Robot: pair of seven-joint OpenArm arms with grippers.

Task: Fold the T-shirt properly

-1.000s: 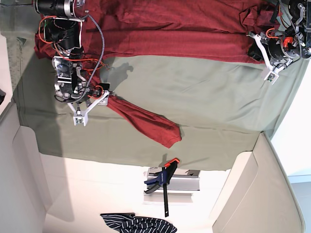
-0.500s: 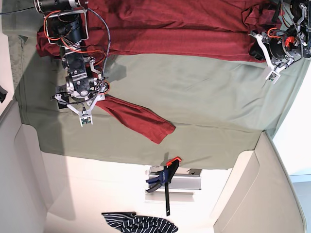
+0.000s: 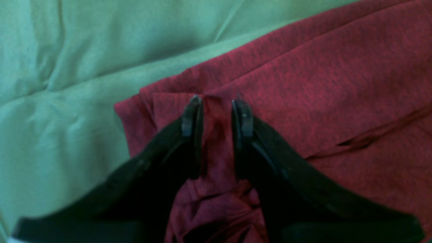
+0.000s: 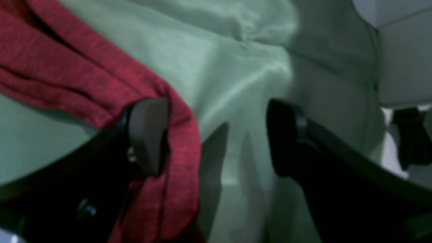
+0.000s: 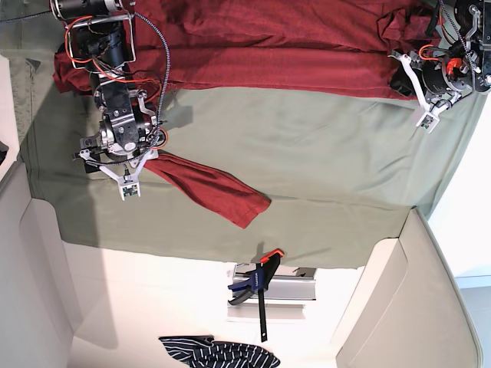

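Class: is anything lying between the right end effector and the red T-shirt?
Nothing visible does. The T-shirt has its sleeve draped against one finger of the open right end effector, over the green table cover.

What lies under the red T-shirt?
A green cloth lies under the T-shirt and spreads beyond it. Whatever is below the cloth is covered and cannot be seen.
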